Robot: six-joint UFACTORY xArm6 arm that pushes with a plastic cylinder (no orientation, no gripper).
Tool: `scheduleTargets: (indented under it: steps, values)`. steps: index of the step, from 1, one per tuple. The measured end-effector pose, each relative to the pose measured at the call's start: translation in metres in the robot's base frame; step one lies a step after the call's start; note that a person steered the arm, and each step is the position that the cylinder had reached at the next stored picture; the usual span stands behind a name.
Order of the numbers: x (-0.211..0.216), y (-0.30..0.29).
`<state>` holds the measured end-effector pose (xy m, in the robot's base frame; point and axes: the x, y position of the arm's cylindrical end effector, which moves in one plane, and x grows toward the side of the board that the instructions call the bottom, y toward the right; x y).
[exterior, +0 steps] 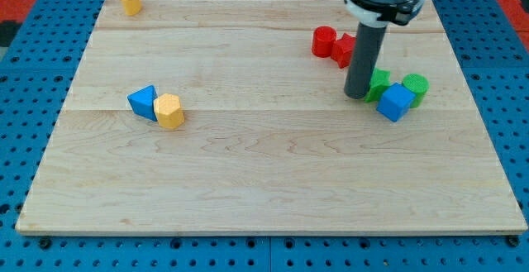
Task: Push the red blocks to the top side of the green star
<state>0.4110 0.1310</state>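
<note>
At about two o'clock on the wooden board [273, 156], my tip [357, 97] is seen planted just beside the green star [378, 82], on its nine-o'clock side. No pincer is fitted, so no state can be told. Two red blocks [331, 44] (shapes partly hidden by the rod) lie at eleven o'clock from the star, near it. The push seems largely made; a small nudge toward three o'clock is judged still needed. Blue pegboard [33, 73] surrounds the board; the room is out of view.
</note>
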Motion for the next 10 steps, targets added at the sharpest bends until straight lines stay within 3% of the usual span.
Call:
scheduleTargets:
  steps: [1,2,4,6,10]
  values:
    - [-0.005,-0.031]
    - [-0.023,-0.109]
    - [-0.134,-0.091]
    - [-0.115,-0.003]
    - [-0.071,0.001]
